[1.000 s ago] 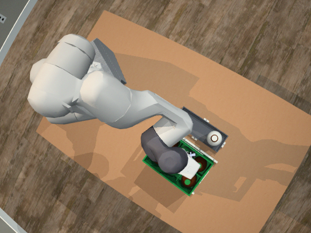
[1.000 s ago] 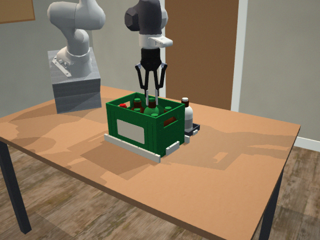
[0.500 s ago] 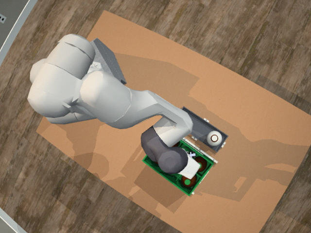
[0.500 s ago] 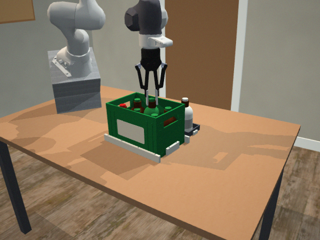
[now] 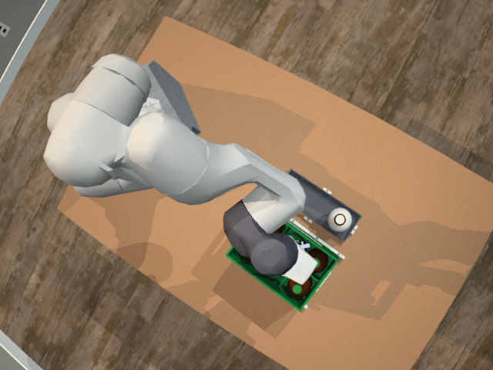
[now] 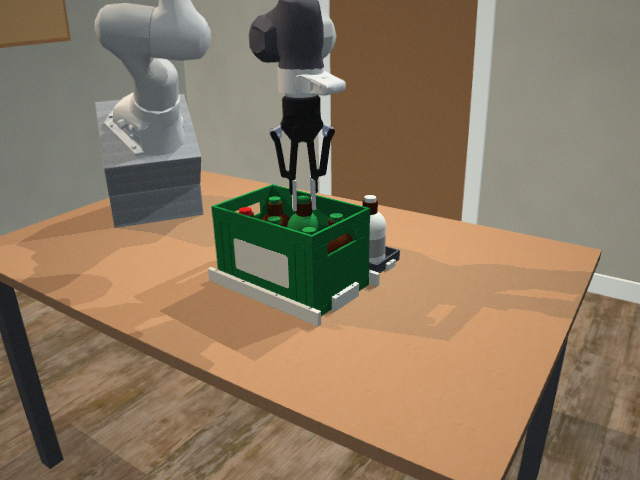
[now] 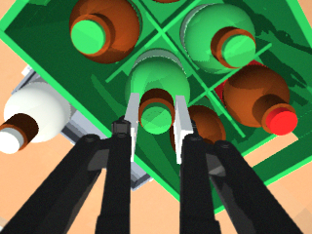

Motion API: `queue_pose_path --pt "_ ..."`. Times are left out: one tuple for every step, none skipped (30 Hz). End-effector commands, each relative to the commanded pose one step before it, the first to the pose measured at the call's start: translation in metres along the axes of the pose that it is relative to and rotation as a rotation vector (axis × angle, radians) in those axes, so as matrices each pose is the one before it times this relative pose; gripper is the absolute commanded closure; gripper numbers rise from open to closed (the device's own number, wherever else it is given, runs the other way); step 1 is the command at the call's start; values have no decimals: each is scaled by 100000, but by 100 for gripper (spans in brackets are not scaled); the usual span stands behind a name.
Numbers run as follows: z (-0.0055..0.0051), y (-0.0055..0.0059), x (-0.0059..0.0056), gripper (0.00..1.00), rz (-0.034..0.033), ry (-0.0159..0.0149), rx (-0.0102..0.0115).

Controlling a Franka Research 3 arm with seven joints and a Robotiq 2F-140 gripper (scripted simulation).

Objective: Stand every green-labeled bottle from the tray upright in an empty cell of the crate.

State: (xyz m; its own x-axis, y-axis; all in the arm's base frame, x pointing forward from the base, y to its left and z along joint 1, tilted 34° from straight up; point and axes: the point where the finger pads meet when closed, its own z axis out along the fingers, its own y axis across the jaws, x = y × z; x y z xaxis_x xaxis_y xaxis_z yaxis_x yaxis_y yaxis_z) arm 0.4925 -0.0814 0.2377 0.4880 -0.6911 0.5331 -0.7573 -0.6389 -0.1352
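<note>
Well, the hand (image 5: 304,244) (image 6: 303,198) (image 7: 156,107) is closed on the neck of a green-labeled bottle (image 6: 302,222) (image 7: 158,80), held upright and partly inside the green crate (image 5: 263,282) (image 6: 302,258) (image 7: 39,54), mid-frame outside. I can't tell whether its base touches down. From the wrist, another green-labeled bottle (image 7: 219,41) stands in the crate at upper right, above a red-capped brown bottle (image 6: 245,212) (image 7: 255,95). Beyond the crate, right of center in the outside view, a white bottle (image 5: 339,220) (image 6: 378,232) (image 7: 36,112) stands upright on the dark tray (image 5: 314,199) (image 6: 395,254) (image 7: 88,128), on the desk (image 5: 239,111) (image 6: 413,330) (image 7: 19,195).
</note>
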Motion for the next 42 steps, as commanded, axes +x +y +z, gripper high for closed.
queue_pose_path --pt "-83 -185 158 100 -649 635 295" --pt "4 0 0 100 0 0 0" --pt "5 0 0 100 0 0 0" --pt "7 0 0 100 0 0 0" --pt "9 0 0 100 0 0 0" --pt "11 0 0 100 0 0 0" --pt "12 0 0 100 0 0 0" --pt "0 0 0 100 0 0 0" --pt "0 0 0 100 0 0 0" --pt "14 0 0 100 0 0 0" --pt "17 0 0 100 0 0 0" --pt "19 0 0 100 0 0 0" --pt "21 0 0 100 0 0 0" --pt "23 0 0 100 0 0 0" --pt "25 0 0 100 0 0 0" --pt "27 0 0 100 0 0 0" --pt "29 0 0 100 0 0 0" --pt "31 0 0 100 0 0 0" --pt "33 -1 0 100 0 0 0" --pt "35 -1 0 100 0 0 0" --pt "37 -1 0 100 0 0 1" --pt "38 -1 0 100 0 0 1" --pt "40 -1 0 100 0 0 1" --pt "42 -1 0 100 0 0 1" --pt "0 0 0 100 0 0 0" --pt "0 0 0 100 0 0 0" --pt "43 0 0 100 0 0 -1" --pt "45 0 0 100 0 0 -1" --pt "46 -1 0 100 0 0 -1" --pt "47 -1 0 100 0 0 -1" --pt "47 -1 0 100 0 0 0" --pt "48 -1 0 100 0 0 0" --pt "49 -1 0 100 0 0 1" --pt "49 -1 0 100 0 0 1" --pt "49 -1 0 100 0 0 1" --pt "49 -1 0 100 0 0 1" --pt "50 0 1 100 -1 0 -2" --pt "50 -1 0 100 0 0 -1" --pt "49 -1 0 100 0 0 -1" --pt "49 -1 0 100 0 0 -1" --pt "48 -1 0 100 0 0 0" --pt "0 0 0 100 0 0 0"
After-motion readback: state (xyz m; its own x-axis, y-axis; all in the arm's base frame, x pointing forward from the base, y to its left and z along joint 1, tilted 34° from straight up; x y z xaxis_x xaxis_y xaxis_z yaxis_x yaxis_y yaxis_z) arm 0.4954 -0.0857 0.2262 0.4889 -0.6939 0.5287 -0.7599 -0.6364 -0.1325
